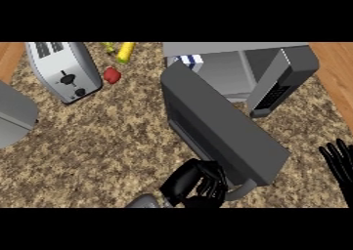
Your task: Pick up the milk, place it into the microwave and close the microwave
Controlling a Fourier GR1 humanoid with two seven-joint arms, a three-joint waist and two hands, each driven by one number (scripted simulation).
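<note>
Silver toaster [63, 68] on speckled counter [99, 141], red item [112, 74] beside it, yellow-green item [124, 52] behind

I have a single head view, looking steeply down onto the speckled counter [99, 141] from close above. It faces away from the body, so the forearms enter at the lower edge. The microwave [236, 73] and toaster [63, 68] sit near the top (the far side, probably, though cropped).

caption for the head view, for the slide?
Left robot hand at the open microwave door, milk carton already inside the microwave; right robot hand rests open at the right edge.
</note>
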